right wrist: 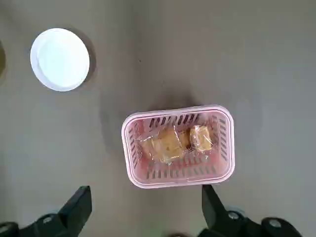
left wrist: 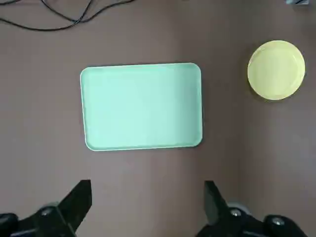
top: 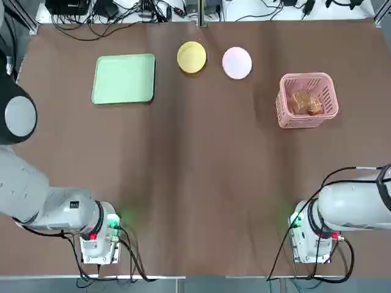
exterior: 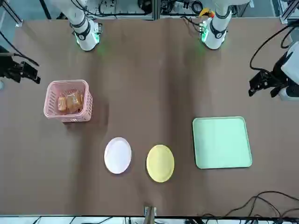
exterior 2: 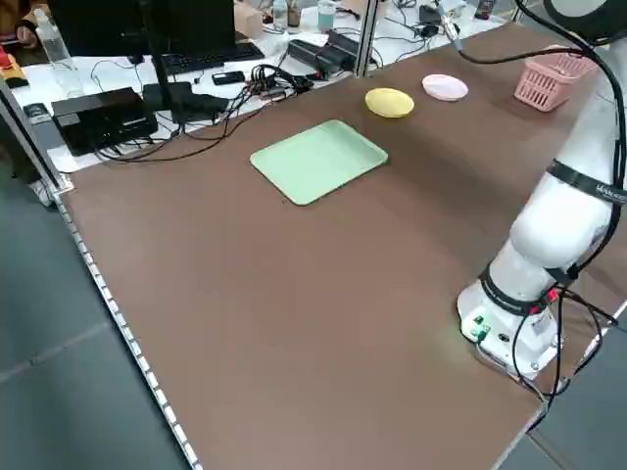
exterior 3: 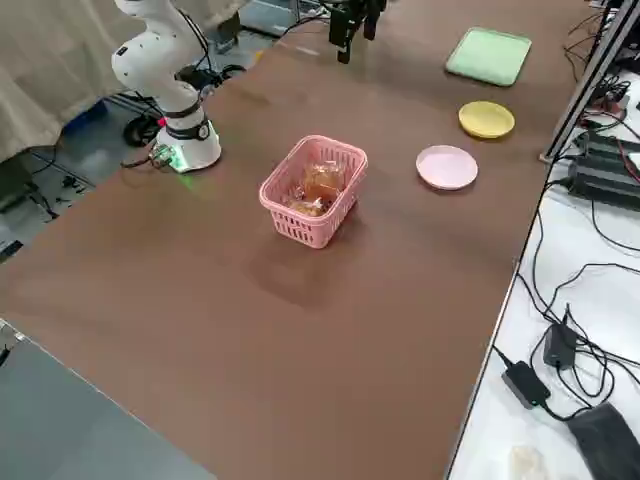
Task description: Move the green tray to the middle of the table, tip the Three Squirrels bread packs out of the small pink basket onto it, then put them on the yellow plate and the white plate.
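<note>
- The left gripper (left wrist: 147, 207) hangs high over the table (top: 195, 183) with its jaws spread wide and nothing between them; through the gap you look straight down on the green tray (left wrist: 141, 106).
- The right gripper (right wrist: 146, 210) hangs the same way, jaws wide and empty, above the pink basket (right wrist: 177, 146).
- The tray (top: 124, 79) lies flat on the far left part of the table, its longer sides running across the table, left to right, well away from the middle.
- Just right of it sits the yellow plate (top: 192, 57), then the white plate (top: 237, 63) close beside, the two not touching.
- The basket (top: 306, 99) stands upright on the far right, open side up, its long axis also across the table.
- The bread packs (right wrist: 173, 143) lie heaped inside it; I can make out golden bread under clear wrap, but they overlap, so I cannot count them.
- From overhead only the arms' bases and bulky links show; the grippers themselves are cut off there.
- From across the table the left gripper (exterior: 264, 84) shows at the edge, dark and hard to read.
</note>
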### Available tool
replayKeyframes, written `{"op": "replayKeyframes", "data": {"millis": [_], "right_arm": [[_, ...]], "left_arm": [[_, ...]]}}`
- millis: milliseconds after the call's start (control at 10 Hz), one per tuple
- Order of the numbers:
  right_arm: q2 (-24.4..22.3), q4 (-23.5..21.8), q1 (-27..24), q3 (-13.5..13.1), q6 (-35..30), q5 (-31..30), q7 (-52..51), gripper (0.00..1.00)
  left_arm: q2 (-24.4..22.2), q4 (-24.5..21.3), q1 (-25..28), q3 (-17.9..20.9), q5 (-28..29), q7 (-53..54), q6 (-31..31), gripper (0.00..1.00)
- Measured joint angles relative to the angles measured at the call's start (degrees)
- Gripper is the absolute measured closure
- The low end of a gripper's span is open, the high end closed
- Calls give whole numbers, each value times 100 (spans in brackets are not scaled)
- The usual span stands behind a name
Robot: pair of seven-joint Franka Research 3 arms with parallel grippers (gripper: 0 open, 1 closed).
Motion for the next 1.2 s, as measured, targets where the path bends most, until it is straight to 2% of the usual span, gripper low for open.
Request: {"op": "replayKeyframes", "data": {"millis": [400, 500, 800, 1000, 1200], "right_arm": [[0, 0, 0, 0, -2, 0, 9, 1], [0, 0, 1, 1, -3, 0, 12, 1], [0, 2, -1, -9, -18, 0, 20, 1], [0, 2, -1, -11, -25, 0, 22, 1], [0, 3, -1, -12, -29, 0, 22, 1]], "left_arm": [[33, -27, 33, 29, -2, -6, -9, 0], [164, -92, 81, 41, -1, -9, -19, 0], [1170, -170, 466, 61, -1, 19, 476, 0], [1755, -228, 660, 63, -1, 51, 1085, 0], [2125, -612, 780, 68, 5, 51, 1906, 0]]}}
